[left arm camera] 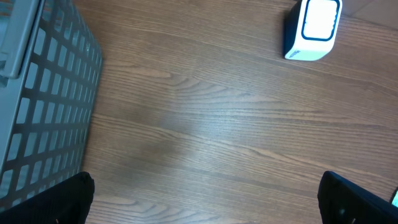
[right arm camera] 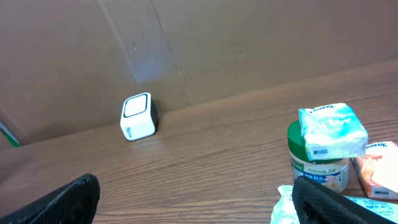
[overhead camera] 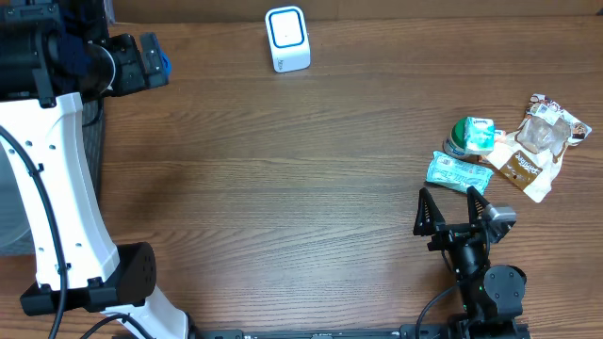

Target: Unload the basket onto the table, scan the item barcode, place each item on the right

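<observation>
Counting on the wood-grain table (overhead camera: 283, 188): 2 grippers, 1 barcode scanner (overhead camera: 287, 40), 5 packaged items, 1 grey mesh basket (left arm camera: 43, 93). The scanner is a rounded white cube with a blue-ringed face, standing at the far edge near the brown cardboard wall (right arm camera: 249, 43). The items cluster at the right side: a flat teal wrapper (overhead camera: 459, 173), a round green-lidded tub (overhead camera: 458, 146) carrying a soft tissue packet (overhead camera: 479, 132), a brown pouch (overhead camera: 520, 166) and a crinkled clear packet (overhead camera: 551, 127). The right gripper (overhead camera: 449, 196) stands just short of the teal wrapper, jaws spread wide, holding nothing. The left gripper (left arm camera: 205, 202) sits at the far left beside the basket, jaws likewise wide and empty. Bare table lies between scanner and items.
</observation>
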`<action>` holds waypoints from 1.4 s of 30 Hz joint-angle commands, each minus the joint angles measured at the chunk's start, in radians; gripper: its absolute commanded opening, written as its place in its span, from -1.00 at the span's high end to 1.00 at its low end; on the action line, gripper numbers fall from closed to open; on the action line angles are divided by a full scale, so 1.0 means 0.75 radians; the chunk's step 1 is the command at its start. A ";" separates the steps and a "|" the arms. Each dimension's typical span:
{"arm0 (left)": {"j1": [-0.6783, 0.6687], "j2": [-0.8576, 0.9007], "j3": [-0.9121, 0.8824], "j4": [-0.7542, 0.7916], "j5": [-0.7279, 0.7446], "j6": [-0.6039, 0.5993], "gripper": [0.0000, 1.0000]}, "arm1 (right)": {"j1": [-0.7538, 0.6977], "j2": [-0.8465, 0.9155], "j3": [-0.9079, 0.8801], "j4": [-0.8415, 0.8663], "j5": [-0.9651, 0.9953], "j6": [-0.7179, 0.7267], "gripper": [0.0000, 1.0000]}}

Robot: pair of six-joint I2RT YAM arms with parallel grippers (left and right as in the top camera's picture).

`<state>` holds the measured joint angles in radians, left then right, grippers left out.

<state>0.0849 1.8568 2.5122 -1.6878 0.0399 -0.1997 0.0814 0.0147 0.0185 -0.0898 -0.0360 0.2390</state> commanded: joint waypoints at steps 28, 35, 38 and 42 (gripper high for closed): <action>-0.009 0.005 0.013 -0.002 -0.009 0.022 -0.99 | 0.011 -0.016 -0.014 0.009 0.017 -0.002 -1.00; -0.009 -0.002 0.013 -0.002 -0.009 0.023 -0.99 | 0.011 -0.016 -0.014 0.009 0.016 -0.002 -1.00; -0.009 -0.034 0.013 0.008 -0.009 0.022 -0.99 | 0.011 -0.016 -0.014 0.009 0.016 -0.002 -1.00; -0.009 -0.104 -0.013 0.068 -0.003 0.021 -0.99 | 0.011 -0.016 -0.014 0.009 0.016 -0.002 -1.00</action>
<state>0.0849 1.8500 2.5111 -1.6600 0.0399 -0.1997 0.0814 0.0147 0.0185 -0.0898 -0.0364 0.2390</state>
